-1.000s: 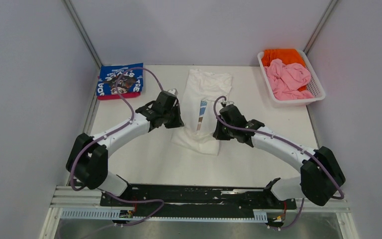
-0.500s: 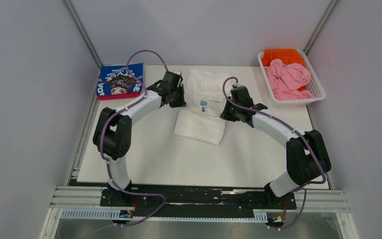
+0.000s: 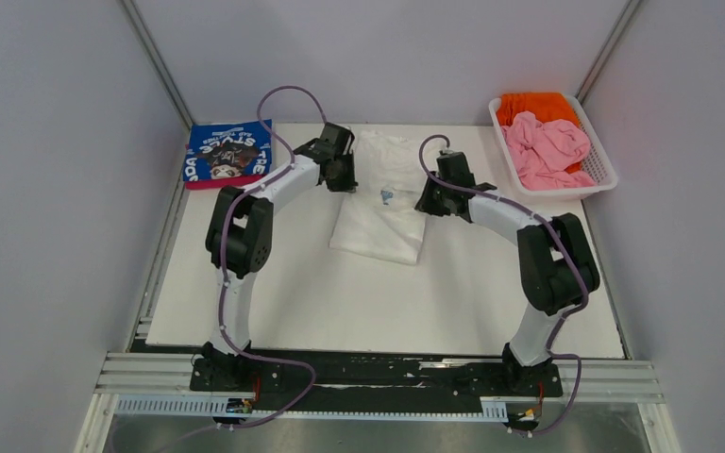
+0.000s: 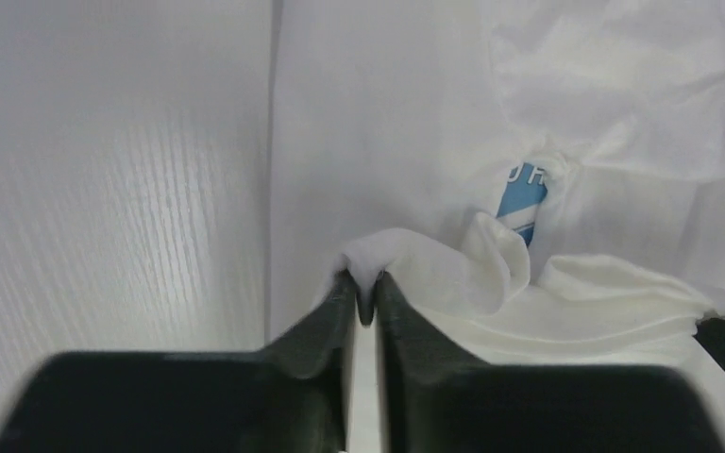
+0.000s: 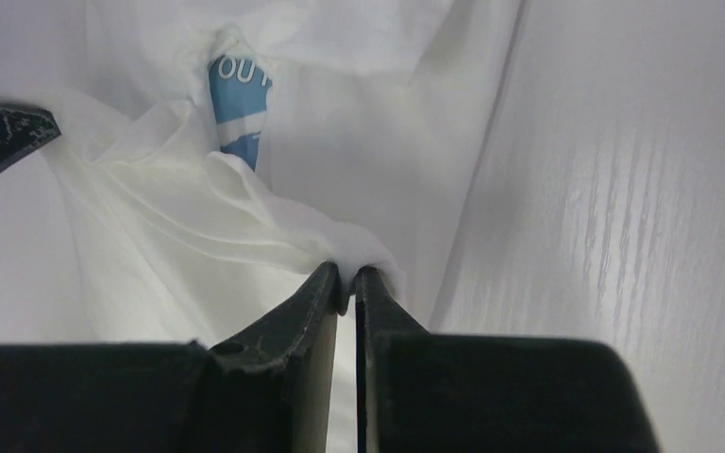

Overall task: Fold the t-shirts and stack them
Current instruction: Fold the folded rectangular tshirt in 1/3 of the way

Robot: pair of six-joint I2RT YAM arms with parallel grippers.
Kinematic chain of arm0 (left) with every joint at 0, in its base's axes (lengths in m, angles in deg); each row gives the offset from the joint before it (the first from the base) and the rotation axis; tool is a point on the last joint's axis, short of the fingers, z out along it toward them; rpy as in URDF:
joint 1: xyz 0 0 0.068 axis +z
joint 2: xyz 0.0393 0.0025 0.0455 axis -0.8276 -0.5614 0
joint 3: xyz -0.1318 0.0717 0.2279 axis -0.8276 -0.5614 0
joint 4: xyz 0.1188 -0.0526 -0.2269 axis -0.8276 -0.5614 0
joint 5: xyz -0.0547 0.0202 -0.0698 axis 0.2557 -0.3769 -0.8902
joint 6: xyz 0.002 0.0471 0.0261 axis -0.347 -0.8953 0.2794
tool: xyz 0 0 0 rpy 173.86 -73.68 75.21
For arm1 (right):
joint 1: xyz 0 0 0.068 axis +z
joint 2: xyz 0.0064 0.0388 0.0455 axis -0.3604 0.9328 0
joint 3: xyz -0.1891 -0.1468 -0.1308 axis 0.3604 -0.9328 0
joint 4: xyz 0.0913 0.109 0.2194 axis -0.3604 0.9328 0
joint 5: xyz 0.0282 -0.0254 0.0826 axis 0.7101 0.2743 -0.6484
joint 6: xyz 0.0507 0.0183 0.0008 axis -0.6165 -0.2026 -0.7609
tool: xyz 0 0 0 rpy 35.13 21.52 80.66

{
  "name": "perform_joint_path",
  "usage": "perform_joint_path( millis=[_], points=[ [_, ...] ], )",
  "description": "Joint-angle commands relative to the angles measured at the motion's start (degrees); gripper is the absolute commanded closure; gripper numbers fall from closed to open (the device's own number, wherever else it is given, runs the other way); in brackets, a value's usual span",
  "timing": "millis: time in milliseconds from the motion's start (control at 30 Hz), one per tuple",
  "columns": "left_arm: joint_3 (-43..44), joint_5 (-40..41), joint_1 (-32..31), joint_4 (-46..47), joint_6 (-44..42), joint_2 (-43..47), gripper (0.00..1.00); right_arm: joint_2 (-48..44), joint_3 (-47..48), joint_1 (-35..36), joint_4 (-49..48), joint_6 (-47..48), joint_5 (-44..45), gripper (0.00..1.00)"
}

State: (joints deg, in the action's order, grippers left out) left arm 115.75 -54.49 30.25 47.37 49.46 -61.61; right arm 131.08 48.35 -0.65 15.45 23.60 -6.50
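The white t-shirt (image 3: pixel 384 193) lies in the middle of the table, print side mostly hidden, with a small blue patch (image 4: pixel 521 192) showing. My left gripper (image 3: pixel 343 176) is shut on a pinch of its left edge (image 4: pixel 392 257). My right gripper (image 3: pixel 427 200) is shut on a pinch of its right edge (image 5: pixel 363 247). Both hold the near part of the shirt lifted over its far part. The blue t-shirt with white lettering (image 3: pixel 227 154) lies folded at the far left. The pink t-shirt (image 3: pixel 549 148) and the orange t-shirt (image 3: pixel 531 105) lie crumpled in the basket.
A white plastic basket (image 3: pixel 601 167) stands at the far right corner. The blue shirt lies on a pink folded piece (image 3: pixel 210 183). Grey walls close in the table on three sides. The table (image 3: pixel 387 302) is white; the arms' rail runs along its near edge.
Both grippers have moved away from me toward the far end of the table, carrying the near hem of the white shirt over itself. The shirt now looks shorter.
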Motion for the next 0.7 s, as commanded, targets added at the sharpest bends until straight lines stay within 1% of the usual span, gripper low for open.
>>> perform_joint_path(
  millis=[0,33,67,100,133,167,200,267,300,333,367,400,433,467,500,533,567,600,633,667],
  points=[
    [6.9,1.7,1.1,-3.5,-1.1,-3.7,0.71,4.3,6.2,-2.4,-3.2,-1.7,0.7,0.83],
    [7.5,1.1,1.3,-3.4,-0.8,-3.7,0.58,5.4,7.4,-3.1,-2.8,-2.4,0.1,0.76],
    [8.6,0.8,1.8,-3.5,-0.7,-3.5,0.26,6.2,8.4,-3.9,-2.6,-3.0,-0.8,0.62],
    [9.1,0.4,2.0,-3.5,-0.5,-3.2,0.13,6.7,9.2,-4.5,-2.4,-3.4,-1.6,0.42],
    [9.8,0.5,2.3,-3.6,-0.5,-2.3,0.03,6.9,9.9,-5.1,-2.0,-3.7,-2.1,0.30],
    [10.0,1.0,2.3,-3.7,-0.4,-1.6,0.01,6.9,10.4,-5.6,-1.4,-3.9,-2.5,0.24],
    [9.8,1.2,2.5,-3.7,-0.4,0.2,0.01,6.5,10.5,-5.7,-0.8,-4.0,-2.7,0.20],
    [8.0,2.0,2.5,-3.7,-0.4,3.6,0.00,4.5,9.1,-5.6,0.0,-3.6,-3.6,0.15],
    [5.8,2.1,2.4,-3.6,-0.5,4.8,0.00,3.1,7.9,-5.4,0.0,-3.1,-4.0,0.12],
    [4.4,2.1,2.5,-3.5,-0.4,7.6,0.00,1.5,6.5,-5.1,-0.1,-2.2,-4.4,0.08],
    [1.1,2.1,2.5,-3.3,-0.1,9.1,0.00,-0.2,5.0,-4.5,-0.3,-1.0,-4.7,0.02],
    [-0.7,2.1,2.5,-3.1,0.2,12.3,0.00,-2.1,3.4,-3.7,-0.8,0.3,-5.0,0.00],
    [-5.0,2.2,2.5,-2.5,1.0,13.9,0.00,-3.7,1.8,-3.0,-1.4,1.5,-5.9,0.00],
    [-7.4,2.2,2.5,-1.9,1.5,17.2,0.00,-5.3,0.4,-2.2,-2.1,2.2,-7.0,0.00],
    [-12.5,2.1,2.5,-0.7,2.6,20.7,0.00,-6.7,-1.1,-1.3,-3.4,3.1,-8.5,0.00],
    [-15.0,1.6,2.5,0.0,3.1,22.3,0.00,-7.6,-2.2,-0.3,-4.7,4.0,-10.9,0.00],
    [-19.9,1.1,2.5,1.4,4.3,25.6,0.00,-8.2,-3.0,0.7,-5.6,4.5,-12.7,0.00],
    [-22.4,0.1,2.4,2.0,5.4,27.1,0.00,-8.2,-3.2,2.0,-6.2,5.1,-14.3,0.00],
    [-26.6,-0.5,2.5,3.3,5.9,29.8,0.00,-7.6,-3.0,3.5,-6.4,5.6,-14.7,0.00],
    [-28.7,-1.8,2.5,3.9,6.8,31.0,0.00,-6.6,-2.4,5.1,-6.4,5.9,-14.3,0.00]
  ],
)
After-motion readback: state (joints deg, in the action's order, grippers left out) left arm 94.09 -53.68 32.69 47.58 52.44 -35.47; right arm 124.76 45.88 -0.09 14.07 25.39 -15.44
